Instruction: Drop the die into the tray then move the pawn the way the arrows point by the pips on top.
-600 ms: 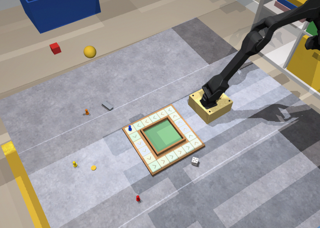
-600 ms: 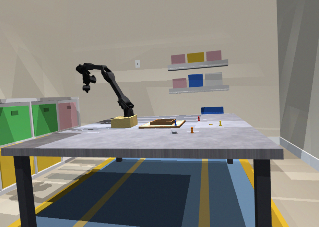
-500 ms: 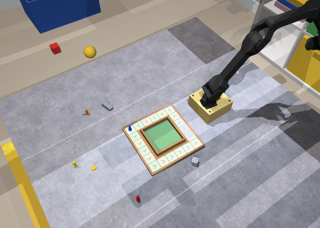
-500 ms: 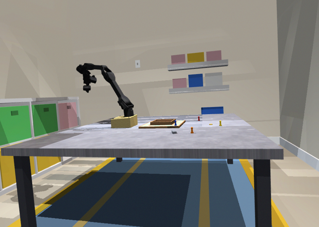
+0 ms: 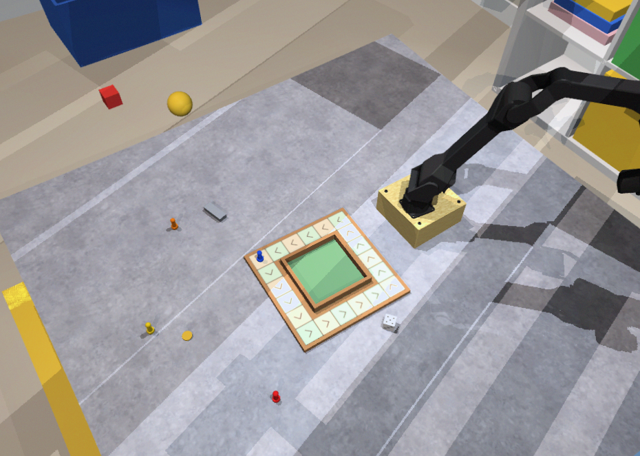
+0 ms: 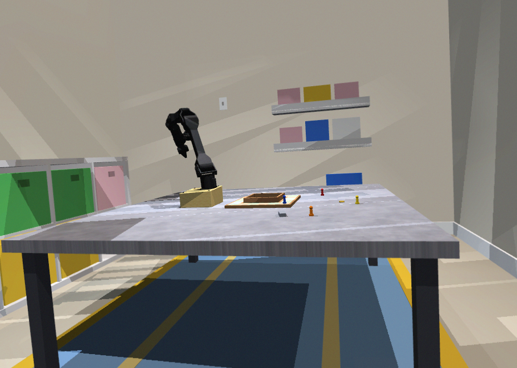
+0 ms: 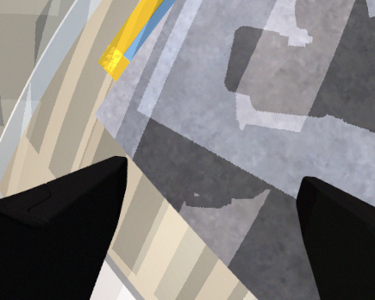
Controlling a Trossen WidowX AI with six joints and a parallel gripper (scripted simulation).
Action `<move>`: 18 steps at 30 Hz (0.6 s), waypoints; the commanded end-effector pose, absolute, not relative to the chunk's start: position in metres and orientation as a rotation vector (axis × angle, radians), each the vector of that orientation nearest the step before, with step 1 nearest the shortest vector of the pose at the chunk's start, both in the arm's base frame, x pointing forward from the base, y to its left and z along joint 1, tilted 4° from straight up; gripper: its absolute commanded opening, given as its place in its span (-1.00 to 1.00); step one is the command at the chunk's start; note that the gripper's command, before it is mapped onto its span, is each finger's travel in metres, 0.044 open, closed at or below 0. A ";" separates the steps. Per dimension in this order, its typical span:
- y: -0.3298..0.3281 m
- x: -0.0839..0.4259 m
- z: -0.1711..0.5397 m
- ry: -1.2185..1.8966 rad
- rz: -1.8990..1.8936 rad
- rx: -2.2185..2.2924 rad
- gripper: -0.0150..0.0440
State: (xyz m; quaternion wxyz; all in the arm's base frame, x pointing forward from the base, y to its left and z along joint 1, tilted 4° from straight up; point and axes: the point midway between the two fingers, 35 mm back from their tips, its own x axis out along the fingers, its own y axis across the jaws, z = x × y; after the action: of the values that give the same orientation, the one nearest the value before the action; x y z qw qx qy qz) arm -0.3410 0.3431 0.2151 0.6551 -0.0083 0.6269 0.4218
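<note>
A white die (image 5: 389, 320) lies on the table just outside the board's lower right edge, with several pips on its top face. The board (image 5: 325, 322) (image 6: 258, 206) has arrowed squares around a wooden-walled tray (image 5: 343, 295) (image 6: 262, 199) with a green floor. The tray is empty. A blue pawn (image 5: 259, 256) (image 6: 284, 199) stands on the board's left corner square. My gripper (image 7: 216, 181) (image 6: 183, 152) is open, with nothing between its fingers. It hangs high, well away from the die and board, and shows only partly at the right edge of the top view.
An orange pawn (image 5: 174, 224) (image 6: 311, 211), a yellow pawn (image 5: 149, 328) (image 6: 357, 199) and a red pawn (image 5: 276, 397) (image 6: 322, 192) stand off the board. A grey block (image 5: 214, 211) and a yellow disc (image 5: 186, 335) lie on the table. My base block (image 5: 439, 225) sits beside the board.
</note>
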 end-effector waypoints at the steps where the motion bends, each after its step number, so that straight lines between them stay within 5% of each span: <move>1: 0.380 -0.282 0.197 1.353 0.922 -0.086 0.44; 18: 0.411 0.006 0.095 1.261 0.690 -0.439 0.44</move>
State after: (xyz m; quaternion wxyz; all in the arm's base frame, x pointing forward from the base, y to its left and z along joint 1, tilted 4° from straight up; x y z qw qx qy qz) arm -0.0436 0.4245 0.1090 0.7355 -0.1742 0.5677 0.3263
